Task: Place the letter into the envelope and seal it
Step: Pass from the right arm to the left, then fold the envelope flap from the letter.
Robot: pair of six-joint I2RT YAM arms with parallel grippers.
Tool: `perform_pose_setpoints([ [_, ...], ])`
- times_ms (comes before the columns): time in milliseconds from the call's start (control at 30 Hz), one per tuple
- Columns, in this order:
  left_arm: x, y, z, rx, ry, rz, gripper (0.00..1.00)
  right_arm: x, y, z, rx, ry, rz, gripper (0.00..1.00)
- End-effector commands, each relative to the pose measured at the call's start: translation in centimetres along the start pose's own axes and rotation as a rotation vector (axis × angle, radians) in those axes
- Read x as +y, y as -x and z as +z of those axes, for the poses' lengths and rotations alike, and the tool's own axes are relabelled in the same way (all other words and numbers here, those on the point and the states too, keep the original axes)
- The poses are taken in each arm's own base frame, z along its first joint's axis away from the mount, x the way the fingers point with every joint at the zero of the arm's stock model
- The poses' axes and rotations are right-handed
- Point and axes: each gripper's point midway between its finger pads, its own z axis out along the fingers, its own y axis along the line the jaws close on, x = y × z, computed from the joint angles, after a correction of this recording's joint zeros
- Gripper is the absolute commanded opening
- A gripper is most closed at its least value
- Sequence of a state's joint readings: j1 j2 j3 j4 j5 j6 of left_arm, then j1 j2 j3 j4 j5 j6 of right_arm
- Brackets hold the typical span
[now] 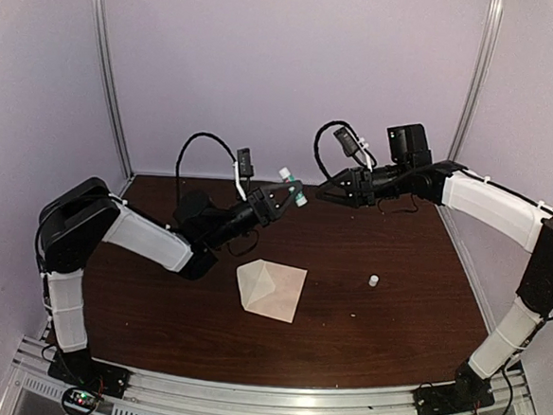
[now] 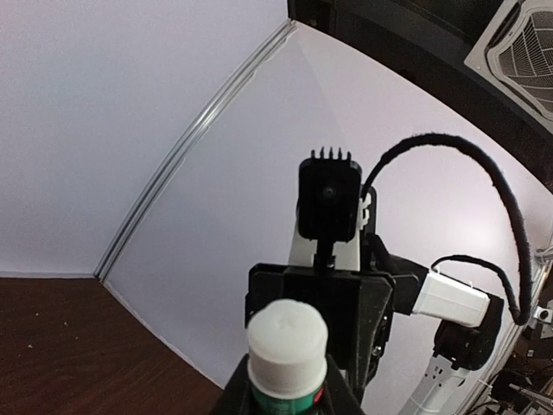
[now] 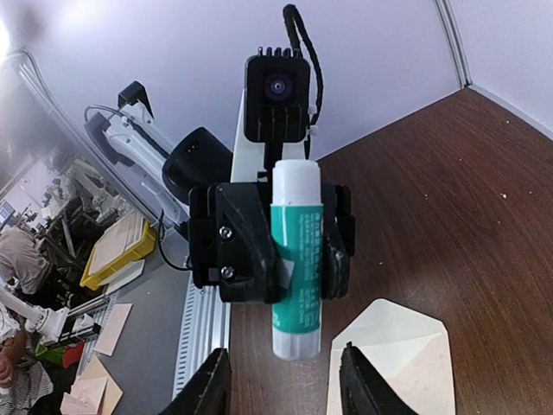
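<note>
The envelope (image 1: 271, 288) lies flat mid-table, cream, with diagonal seams and its pointed flap showing. It also shows in the right wrist view (image 3: 397, 354). No separate letter sheet is in view. My left gripper (image 1: 282, 200) is raised above the table's back and shut on a green-and-white glue stick (image 1: 295, 190). In the left wrist view the stick's white end (image 2: 287, 346) fills the bottom between the jaws. My right gripper (image 1: 330, 192) is open and empty, facing the left gripper at the same height. In the right wrist view its fingertips (image 3: 216, 380) flank the stick (image 3: 295, 259).
A small white cap-like piece (image 1: 373, 281) stands on the brown table right of the envelope. Pale walls enclose the back and both sides, with metal posts (image 1: 110, 72) in the corners. Both arms arch over the table's back half.
</note>
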State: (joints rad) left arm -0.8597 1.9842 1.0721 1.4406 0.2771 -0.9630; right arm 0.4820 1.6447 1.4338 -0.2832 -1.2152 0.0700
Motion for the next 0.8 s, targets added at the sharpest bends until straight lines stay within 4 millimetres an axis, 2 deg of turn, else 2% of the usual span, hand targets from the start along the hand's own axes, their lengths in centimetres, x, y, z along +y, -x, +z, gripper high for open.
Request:
perform_pose_setpoints([
  [0, 2.1, 1.6, -4.2, 0.075, 0.121, -0.007, 0.04, -3.7, -2.6, -0.7, 0.066, -0.149, -0.017, 0.44],
  [67, 4.0, 1.1, -6.6, 0.166, 0.224, -0.028, 0.01, -5.3, -4.8, -0.1, 0.104, -0.169, 0.029, 0.41],
  [100, 5.4, -0.1, -8.1, 0.257, 0.303, -0.053, 0.0, -6.1, -6.3, 0.4, 0.137, -0.17, 0.052, 0.38],
  [233, 9.4, -2.3, -13.7, 0.566, 0.617, -0.033, 0.0, -8.1, -10.9, 2.8, 0.272, -0.151, 0.12, 0.17],
  [367, 11.9, -2.6, -19.5, 0.828, 0.914, 0.052, 0.0, -9.8, -14.6, 5.1, 0.356, -0.163, 0.17, 0.12],
  [467, 13.8, -2.7, -23.2, 0.866, 1.032, -0.044, 0.0, -10.7, -16.8, 6.3, 0.407, -0.164, 0.202, 0.1],
  [600, 15.5, -4.6, -25.5, 0.86, 1.049, -0.194, 0.0, -11.6, -19.0, 7.2, 0.443, -0.159, 0.245, 0.09],
  [767, 16.7, -7.2, -25.4, 0.866, 0.987, -0.291, 0.0, -12.2, -19.8, 7.7, 0.457, -0.156, 0.258, 0.09],
])
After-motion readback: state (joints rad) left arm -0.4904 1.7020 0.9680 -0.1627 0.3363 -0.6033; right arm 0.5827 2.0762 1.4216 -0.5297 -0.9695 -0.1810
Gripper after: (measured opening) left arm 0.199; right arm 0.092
